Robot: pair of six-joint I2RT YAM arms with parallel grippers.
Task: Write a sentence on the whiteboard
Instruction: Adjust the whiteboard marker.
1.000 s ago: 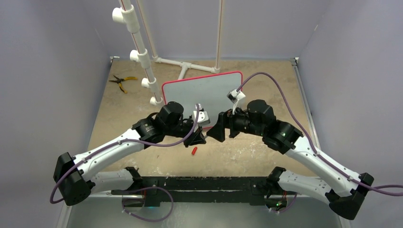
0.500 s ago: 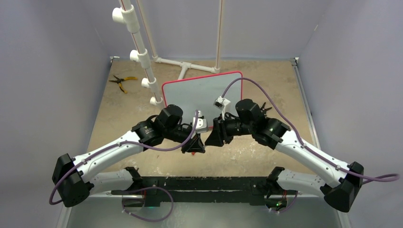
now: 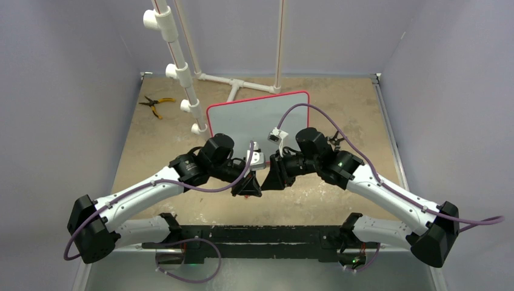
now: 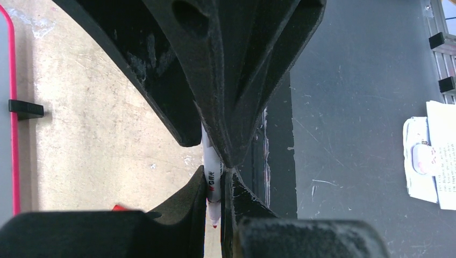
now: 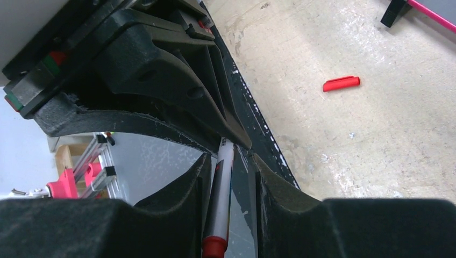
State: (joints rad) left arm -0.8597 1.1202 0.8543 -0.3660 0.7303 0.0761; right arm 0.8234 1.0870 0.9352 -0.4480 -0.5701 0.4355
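Observation:
The whiteboard (image 3: 242,118), white with a red frame, stands tilted at mid table; its frame (image 4: 13,107) and a black foot (image 4: 26,109) also show at the left wrist view's edge. No sentence shows on the part of its face that I see. My left gripper (image 3: 248,189) (image 4: 218,177) is shut on a white marker (image 4: 212,172) with its red tip bare. My right gripper (image 3: 270,179) (image 5: 230,161) faces it nose to nose. Its fingers straddle the marker's (image 5: 220,199) red-ended rear, with a gap on one side. The red cap (image 5: 341,84) lies on the table.
Yellow-handled pliers (image 3: 154,104) lie at the far left. A white pipe frame (image 3: 182,79) stands behind the board. A black strip (image 3: 254,233) runs along the table's near edge under the arms. White papers (image 4: 430,156) lie beyond that edge.
My right gripper slid left and nearer, met the left gripper and narrowed its jaws round the marker's rear. The left gripper shifted slightly nearer and now covers the cap from above.

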